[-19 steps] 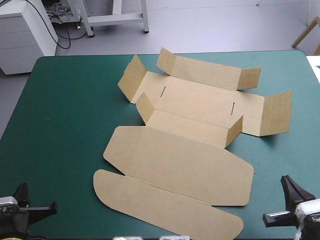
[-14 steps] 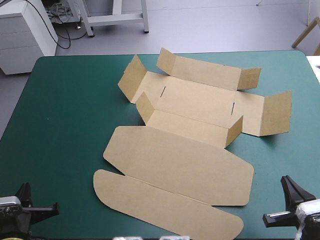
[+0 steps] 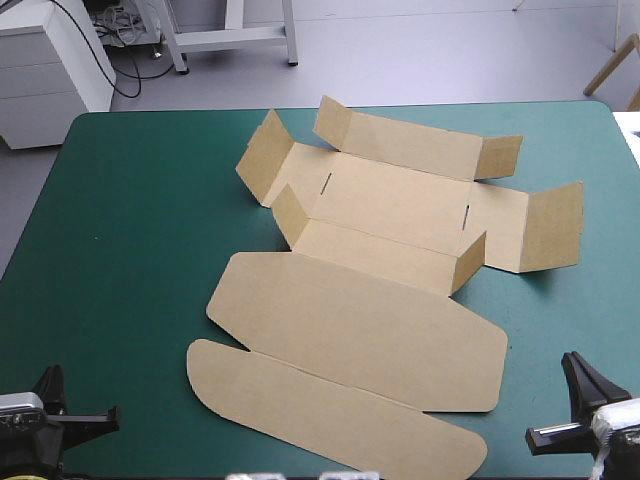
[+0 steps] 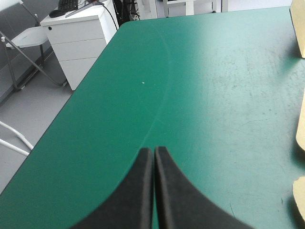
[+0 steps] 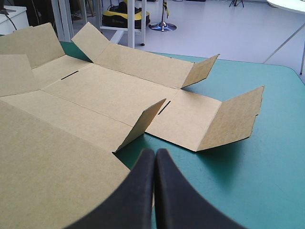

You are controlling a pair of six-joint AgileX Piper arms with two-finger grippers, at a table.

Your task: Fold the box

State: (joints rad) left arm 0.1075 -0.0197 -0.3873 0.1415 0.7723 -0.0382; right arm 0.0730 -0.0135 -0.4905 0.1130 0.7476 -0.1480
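Observation:
The brown box [image 3: 365, 300] lies opened out across the middle of the teal-green table. Its long lid panels lie flat toward the near edge, and its end and side flaps are partly raised at the far side. My left gripper [image 3: 47, 380] sits at the near left corner, shut and empty, well away from the box. In the left wrist view, the left gripper [image 4: 154, 150] points over bare cover, with only slivers of the box [image 4: 300, 129] beside it. My right gripper [image 3: 573, 365] rests at the near right corner. In the right wrist view, the right gripper [image 5: 155, 151] is shut, with the box [image 5: 100, 90] just ahead of it.
A white drawer cabinet [image 3: 50, 70] stands off the table's far left corner and also shows in the left wrist view [image 4: 81, 38]. Wide bare teal-green cover [image 3: 130, 230] lies left of the box, with a narrower strip to the right of it.
My left gripper has crept very slightly to the right along the near edge. The box and the right gripper have not moved.

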